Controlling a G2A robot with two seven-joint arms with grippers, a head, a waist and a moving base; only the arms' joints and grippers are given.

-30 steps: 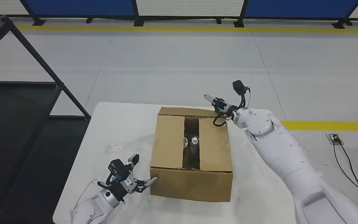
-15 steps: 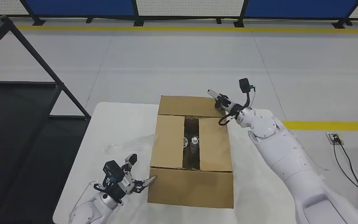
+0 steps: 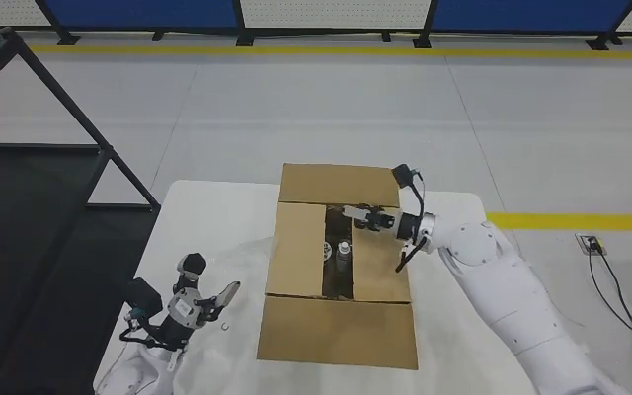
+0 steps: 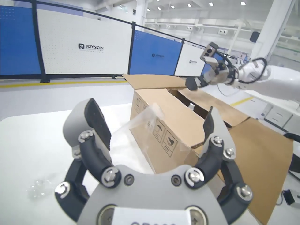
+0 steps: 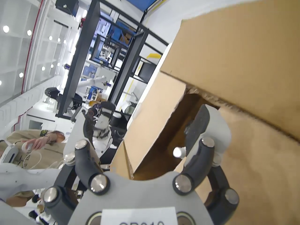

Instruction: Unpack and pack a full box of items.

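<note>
Your cardboard box (image 3: 296, 252) sits mid-worktop (image 3: 202, 202). Its far flap is folded out toward 12 o'clock, and its near flap is laid out toward 6 o'clock, reaching close to the worktop's near edge. The two side flaps lie nearly flat with a dark slot between them, and a white-capped bottle (image 3: 343, 247) stands in that slot.

Your right gripper (image 3: 357, 214) hovers over the slot's 12 o'clock end, at the inner edge of the 3 o'clock flap, fingers spread wide, holding nothing. Your left gripper (image 3: 211, 281) is at 8 o'clock of the box, apart from its wall, also wide and empty. Clear plastic wrap (image 3: 247, 252) lies crumpled against the box's 9 o'clock wall, between the box and that gripper.

For open room you have bare worktop from 9 to 11 o'clock, and just a narrow strip at 3 o'clock. A black frame (image 3: 89, 138) stands off the worktop at 10 o'clock.
</note>
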